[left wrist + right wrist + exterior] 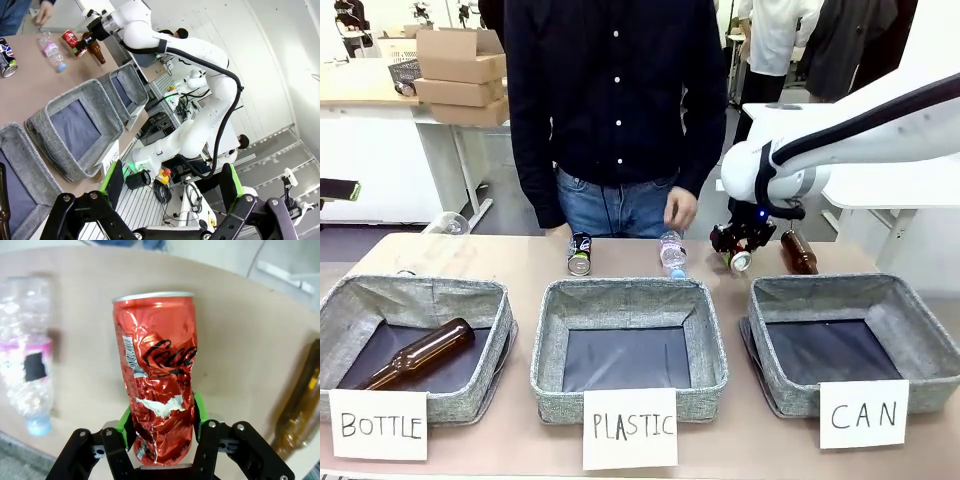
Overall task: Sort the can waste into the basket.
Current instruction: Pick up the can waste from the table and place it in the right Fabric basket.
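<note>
Your right fingers (123, 426) pinch the crumpled red metal can (159, 375) by one end at the far side of the surface (520, 262). It sits between a clear plastic bottle (27, 370) and a brown glass bottle (300, 405), beyond the grey fabric basket carded "CAN" (920, 345). Your left fingers (114, 177) stand wide and empty.

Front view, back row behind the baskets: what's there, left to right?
Clear bottle at the table's far-left corner → black-and-blue can → clear plastic bottle → crushed red can, clamped in the right gripper → brown glass bottle.
</note>
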Motion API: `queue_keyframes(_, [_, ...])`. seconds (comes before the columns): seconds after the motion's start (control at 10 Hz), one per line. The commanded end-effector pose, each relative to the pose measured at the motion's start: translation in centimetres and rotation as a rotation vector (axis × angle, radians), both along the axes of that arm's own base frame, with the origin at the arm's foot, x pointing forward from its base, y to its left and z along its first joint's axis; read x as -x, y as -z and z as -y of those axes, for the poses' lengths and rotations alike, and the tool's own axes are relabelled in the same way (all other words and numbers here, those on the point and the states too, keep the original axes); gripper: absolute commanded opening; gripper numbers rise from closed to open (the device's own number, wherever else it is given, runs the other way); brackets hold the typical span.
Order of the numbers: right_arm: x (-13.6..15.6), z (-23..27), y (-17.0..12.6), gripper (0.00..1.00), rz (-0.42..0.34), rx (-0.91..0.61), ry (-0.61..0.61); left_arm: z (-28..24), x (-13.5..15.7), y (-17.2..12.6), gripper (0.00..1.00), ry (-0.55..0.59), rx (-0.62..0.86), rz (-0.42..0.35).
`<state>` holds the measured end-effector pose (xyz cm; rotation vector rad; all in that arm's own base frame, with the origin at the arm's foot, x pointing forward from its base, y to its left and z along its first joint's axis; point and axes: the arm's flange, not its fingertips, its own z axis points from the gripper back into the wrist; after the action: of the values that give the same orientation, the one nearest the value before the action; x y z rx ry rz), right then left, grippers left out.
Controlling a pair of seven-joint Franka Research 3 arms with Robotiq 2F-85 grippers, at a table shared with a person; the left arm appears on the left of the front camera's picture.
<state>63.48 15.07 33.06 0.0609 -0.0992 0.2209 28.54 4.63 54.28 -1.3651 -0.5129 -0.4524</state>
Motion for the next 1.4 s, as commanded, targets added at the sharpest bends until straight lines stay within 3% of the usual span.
queue_keyframes(0.0, [5.5,2.1,-7.6,0.06,0.015,-0.061,-0.127,0.2,-0.1,-0.3,1.00,0.004,0.023,0.024])
queue_keyframes(0.2, [13.4,6.3,-14.9,0.06,-0.144,-0.064,-0.452,0.2,-0.1,-0.3,1.00,0.004,0.023,0.024])
queue_keyframes(0.3, [17.8,9.5,-17.5,0.06,-0.189,-0.062,-0.578,0.2,-0.1,-0.3,1.00,0.004,0.023,0.024])
queue_keyframes(0.5, [24.7,13.5,-19.7,0.06,-0.178,-0.104,-0.789,0.2,-0.1,-0.3,1.00,0.004,0.023,0.024])
queue_keyframes(0.6, [27.0,14.5,-19.2,0.06,-0.228,-0.048,-0.814,0.2,-0.1,-0.3,1.00,0.004,0.023,0.024])
queue_keyframes(0.8, [28.4,15.0,-17.9,0.06,-0.202,-0.049,-0.808,0.2,-0.1,-0.3,1.00,0.004,0.023,0.024])
queue_keyframes(1.3, [27.9,15.0,-17.7,0.06,-0.215,-0.058,-0.762,0.2,-0.1,-0.3,1.00,0.004,0.023,0.024])
